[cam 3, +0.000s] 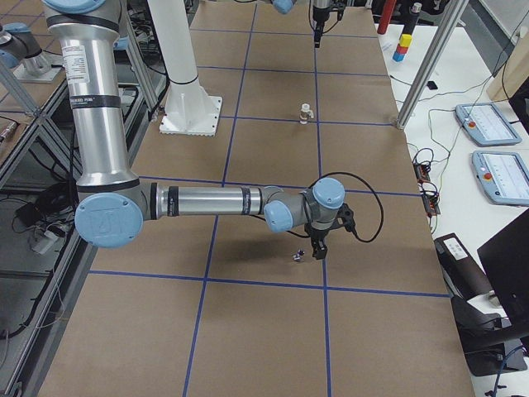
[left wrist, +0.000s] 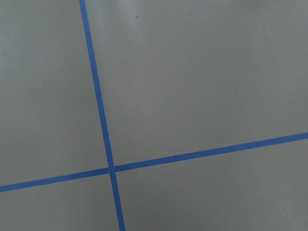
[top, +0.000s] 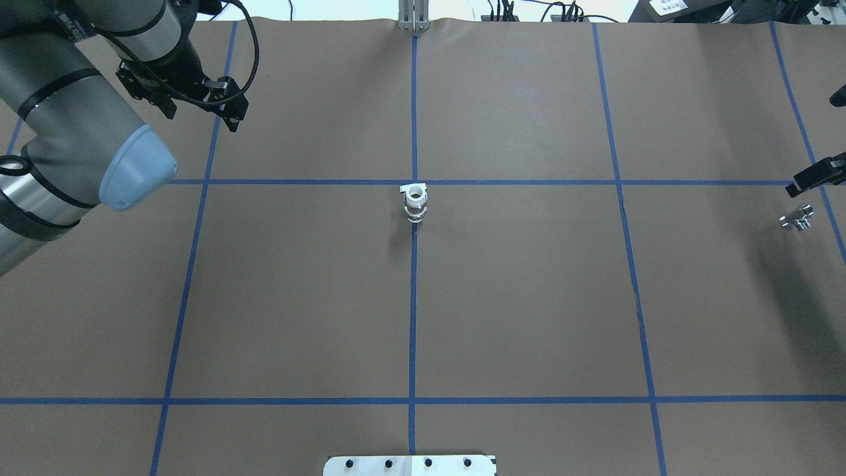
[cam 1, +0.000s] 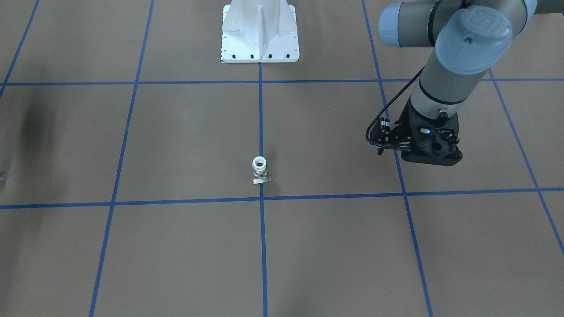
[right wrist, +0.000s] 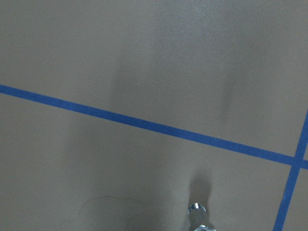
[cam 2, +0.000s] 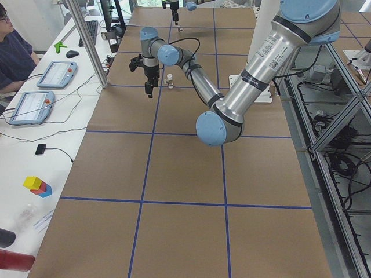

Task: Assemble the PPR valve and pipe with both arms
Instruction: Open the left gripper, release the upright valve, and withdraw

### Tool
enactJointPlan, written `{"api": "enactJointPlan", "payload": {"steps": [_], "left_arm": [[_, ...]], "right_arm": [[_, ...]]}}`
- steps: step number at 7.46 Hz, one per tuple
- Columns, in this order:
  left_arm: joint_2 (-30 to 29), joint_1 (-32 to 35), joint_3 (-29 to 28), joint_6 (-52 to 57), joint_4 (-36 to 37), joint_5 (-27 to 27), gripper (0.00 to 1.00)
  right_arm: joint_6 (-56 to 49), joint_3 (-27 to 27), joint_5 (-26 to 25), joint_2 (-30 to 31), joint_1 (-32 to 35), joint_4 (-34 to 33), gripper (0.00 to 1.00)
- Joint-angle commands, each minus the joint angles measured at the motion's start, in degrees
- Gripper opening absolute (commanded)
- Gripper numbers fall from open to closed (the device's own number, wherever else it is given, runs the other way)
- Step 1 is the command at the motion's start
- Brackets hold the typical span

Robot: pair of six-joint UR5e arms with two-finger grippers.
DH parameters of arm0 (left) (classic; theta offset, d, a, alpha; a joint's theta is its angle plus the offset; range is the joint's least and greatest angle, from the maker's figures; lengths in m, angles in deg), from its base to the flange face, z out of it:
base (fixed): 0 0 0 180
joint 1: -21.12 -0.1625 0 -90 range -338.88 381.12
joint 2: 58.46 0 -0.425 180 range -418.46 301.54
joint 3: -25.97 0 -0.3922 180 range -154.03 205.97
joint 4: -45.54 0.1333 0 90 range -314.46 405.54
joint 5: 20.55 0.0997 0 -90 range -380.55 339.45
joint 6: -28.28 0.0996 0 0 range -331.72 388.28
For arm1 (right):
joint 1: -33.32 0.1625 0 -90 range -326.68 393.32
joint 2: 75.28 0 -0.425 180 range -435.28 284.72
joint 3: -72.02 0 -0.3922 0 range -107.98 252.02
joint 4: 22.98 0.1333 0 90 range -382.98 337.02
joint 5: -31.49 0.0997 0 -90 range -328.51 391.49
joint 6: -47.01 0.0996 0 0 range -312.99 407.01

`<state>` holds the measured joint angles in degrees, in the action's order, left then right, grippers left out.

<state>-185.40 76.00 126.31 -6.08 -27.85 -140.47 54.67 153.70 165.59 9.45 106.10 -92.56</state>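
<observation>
The PPR valve (cam 1: 260, 169), a small white stub with a silvery tab at its foot, stands upright on the centre line of the table; it also shows in the overhead view (top: 415, 201). The pipe (top: 796, 220), a tiny shiny silver piece, lies near the table's right edge, and shows at the bottom of the right wrist view (right wrist: 198, 219). My right gripper (top: 813, 147) hovers just beyond the pipe, apart from it, jaws spread and empty. My left gripper (top: 201, 119) hangs over the far left of the table, well away from the valve, open and empty.
The white bolted pedestal (cam 1: 260, 33) stands at the robot's side of the table. Blue tape lines (left wrist: 101, 115) mark a grid on the brown cover. An operator (cam 2: 14, 55) sits beyond the far edge, with tablets and coloured blocks there.
</observation>
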Motion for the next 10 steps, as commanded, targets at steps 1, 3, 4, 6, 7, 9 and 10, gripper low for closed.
{"api": "enactJointPlan", "payload": {"steps": [1,3,4,6,7,9,10], "left_arm": [[0.0,-0.1,-0.1,0.1,-0.1,0.0,1.00],[0.0,-0.1,-0.1,0.0,0.0,0.0,1.00],[0.0,-0.1,-0.1,0.0,-0.1,0.0,1.00],[0.0,-0.1,-0.1,0.0,-0.1,0.0,1.00],[0.0,-0.1,-0.1,0.0,-0.1,0.0,1.00],[0.0,-0.1,-0.1,0.1,-0.1,0.0,1.00],[0.0,-0.1,-0.1,0.0,-0.1,0.0,1.00]], "right_arm": [[0.5,-2.4,-0.5,-0.6,-1.9,2.4,1.00],[0.4,-2.8,-0.8,-0.4,-2.8,2.3,0.99],[0.4,-2.8,-0.7,0.0,-2.7,2.2,0.99],[0.4,-2.8,-0.9,0.7,-2.8,2.0,0.99],[0.3,-2.7,-1.8,1.3,-2.8,2.0,0.98],[0.3,-2.8,-2.1,1.3,-3.2,2.0,0.86],[0.4,-2.8,-2.0,1.3,-3.3,1.8,0.80]]}}
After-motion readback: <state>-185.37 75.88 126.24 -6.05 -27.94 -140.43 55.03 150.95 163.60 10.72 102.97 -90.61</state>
